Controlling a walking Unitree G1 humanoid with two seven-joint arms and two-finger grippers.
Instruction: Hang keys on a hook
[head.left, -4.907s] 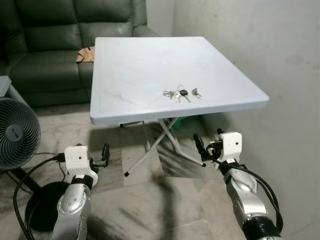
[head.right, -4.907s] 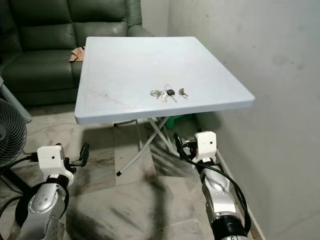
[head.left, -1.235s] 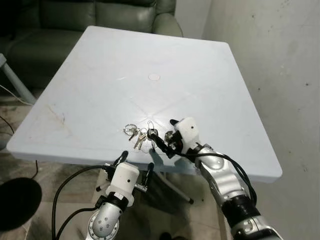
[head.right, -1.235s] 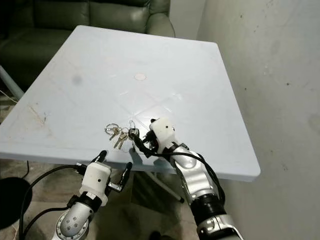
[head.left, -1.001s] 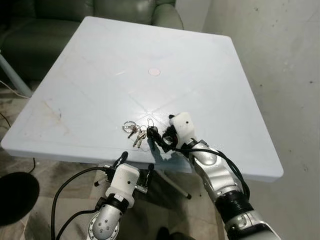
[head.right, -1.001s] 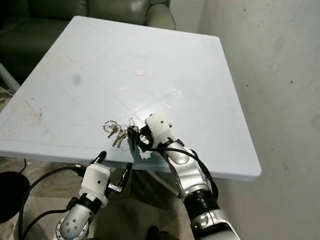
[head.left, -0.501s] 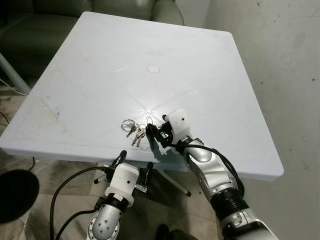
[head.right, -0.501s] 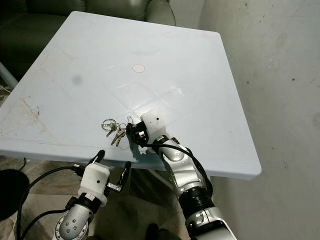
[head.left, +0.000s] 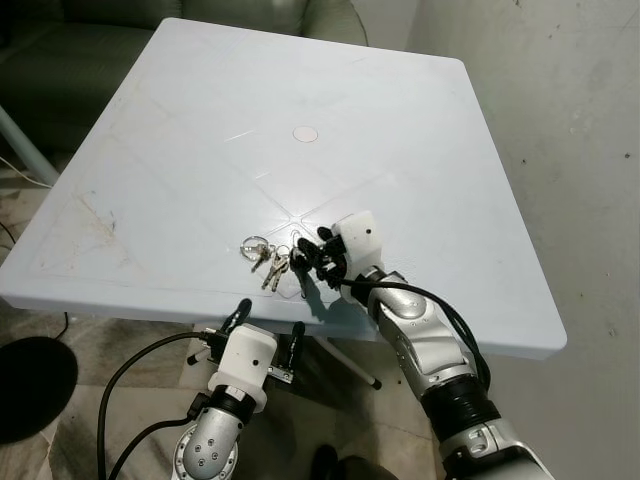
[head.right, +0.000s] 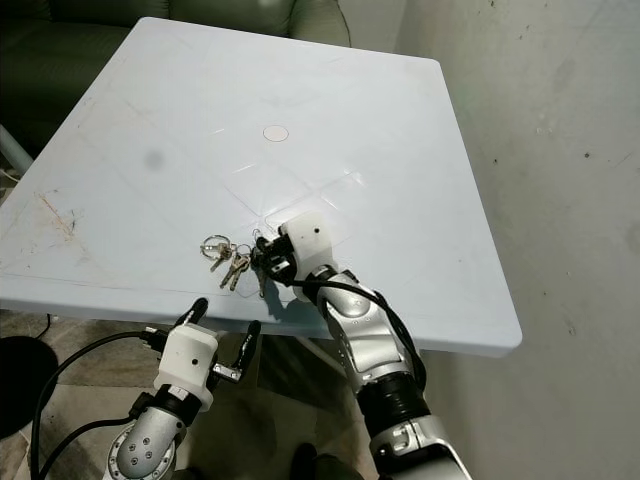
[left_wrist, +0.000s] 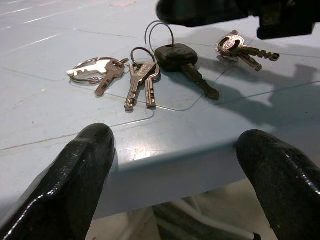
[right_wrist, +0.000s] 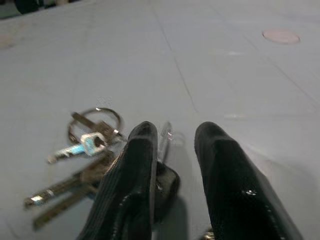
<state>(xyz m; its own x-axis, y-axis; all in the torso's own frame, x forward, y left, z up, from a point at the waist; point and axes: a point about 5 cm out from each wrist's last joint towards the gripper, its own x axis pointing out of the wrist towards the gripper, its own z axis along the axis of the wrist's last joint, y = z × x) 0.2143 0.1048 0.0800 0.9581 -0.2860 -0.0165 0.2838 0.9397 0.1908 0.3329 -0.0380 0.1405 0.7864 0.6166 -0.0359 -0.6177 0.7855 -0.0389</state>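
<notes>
Two grippers work at the near edge of a pale blue table. Nearest, below the rim, the left gripper hangs with fingers spread wide, empty. Just beyond it on the tabletop lie the keys (several small bunches, side by side). Over them, the right gripper is lowered, its fingers parted above the black-headed key, not yet closed. Farther back stands a dark sofa.

Right gripper fingers slightly parted; left gripper fingers spread
</notes>
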